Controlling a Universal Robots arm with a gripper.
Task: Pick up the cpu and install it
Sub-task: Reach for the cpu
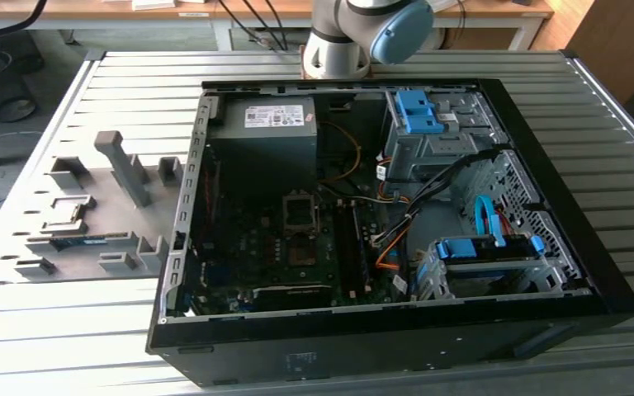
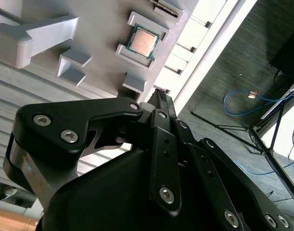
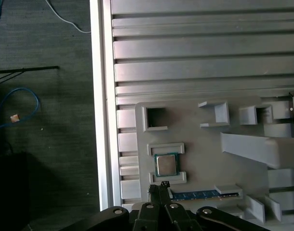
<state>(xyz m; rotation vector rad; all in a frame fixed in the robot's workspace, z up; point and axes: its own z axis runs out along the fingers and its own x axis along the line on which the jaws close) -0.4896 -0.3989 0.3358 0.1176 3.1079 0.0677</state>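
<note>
The cpu (image 3: 165, 164), a small square chip with a dull silvery face, lies flat in a raised grey nest on the fixture plate (image 3: 195, 139). It also shows in the second wrist view as the cpu (image 2: 143, 41). My gripper (image 3: 161, 185) hangs above the plate just beside the chip's nest. Its black fingertips (image 2: 159, 97) are pressed together and hold nothing. The open computer case (image 1: 581, 272) lies on the slatted table, with the motherboard socket (image 1: 300, 211) in its middle.
The fixture plate (image 1: 86, 186) lies at the exterior view's left of the case, with a tall grey post (image 1: 125, 165) and several small holders. A blue memory stick (image 3: 205, 195) rests in a slot by the chip. The table edge (image 3: 103, 120) runs close by. Cables (image 1: 482, 210) cross the case.
</note>
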